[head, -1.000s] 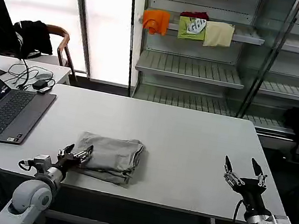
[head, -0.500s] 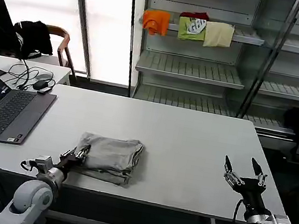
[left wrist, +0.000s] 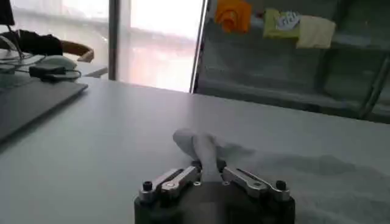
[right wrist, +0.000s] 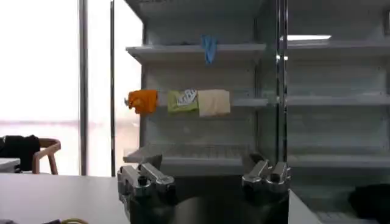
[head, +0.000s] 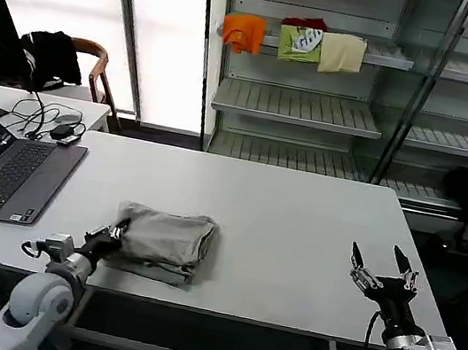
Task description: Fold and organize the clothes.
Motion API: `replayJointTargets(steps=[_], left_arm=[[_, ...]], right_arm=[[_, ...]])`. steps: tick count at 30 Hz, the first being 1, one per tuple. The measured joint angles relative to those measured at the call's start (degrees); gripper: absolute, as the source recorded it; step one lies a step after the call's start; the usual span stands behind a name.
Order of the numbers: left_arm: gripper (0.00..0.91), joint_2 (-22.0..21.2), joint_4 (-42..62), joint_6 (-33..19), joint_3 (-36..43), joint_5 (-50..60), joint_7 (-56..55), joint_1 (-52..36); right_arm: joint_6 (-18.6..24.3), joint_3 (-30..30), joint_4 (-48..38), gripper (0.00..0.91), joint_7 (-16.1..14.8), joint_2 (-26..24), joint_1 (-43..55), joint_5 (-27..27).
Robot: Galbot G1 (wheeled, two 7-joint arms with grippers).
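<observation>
A wide white table [head: 299, 213] is taking up the middle of the head view, with shelving [head: 317, 108] standing behind it at the far side and an open laptop [head: 9, 173] lying at the table's left edge. On the near left part of the table the clothes [head: 165, 240] are lying as one folded grey bundle, roughly rectangular, its long axis running left to right along the near edge, with bare tabletop all around it.

The left gripper [head: 109, 235] is sitting low at the middle of the bundle's left edge, and in the left wrist view its jaws are pinched in on a raised ridge of the grey cloth [left wrist: 204, 149], so it is holding the clothes by that edge. The rest of the bundle is stretching away from those jaws toward the right and slightly farther into the table.

The right gripper [head: 382, 270] is hovering over the table's near right edge, jaws spread wide with nothing between them, well apart from the bundle.

The clothes are lying entirely on the left arm's side, so any tidying or shifting of the bundle will probably fall to the left gripper, pulling or dragging along the bundle's long axis; the right gripper would have to travel far leftward to reach the free right edge.
</observation>
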Motion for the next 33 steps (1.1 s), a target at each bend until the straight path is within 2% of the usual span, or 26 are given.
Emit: replayJointTargets(steps=[5,12,17,20,25,33], left_arm=[[0.0,4.7,0.2,-1.0,-3.0,-1.2,0.7,-0.2],[0.0,14.6,1.6,-2.1,-8.3,-2.7,2.7,-2.3],[0.0,20.7,0.8,-2.1,-9.3,-3.5,4.7,-5.8],[0.0,22.6,0.2,-2.9,-8.4,-2.3,6.6,-7.1],[0.0,21.4,1.0,-5.2,-2.5,5.2,9.3,-7.7],[0.02,13.1,2.2,-5.8,9.5,16.3,9.0,-8.5]], right_arm=[[0.0,-0.4,-0.1,0.907,0.0,0.1,0.5,-0.1],[-0.3,-1.3,-0.1,0.907,0.0,0.2,1.6,-0.2],[-0.3,-1.3,-0.2,0.907,-0.1,0.0,1.6,-0.2],[-0.1,-1.3,-0.4,0.907,0.0,0.2,1.6,-0.2],[0.0,-1.3,-0.3,0.907,-0.1,0.3,1.4,-0.2],[0.3,-0.8,-0.8,0.907,-0.1,0.2,0.9,-0.1]])
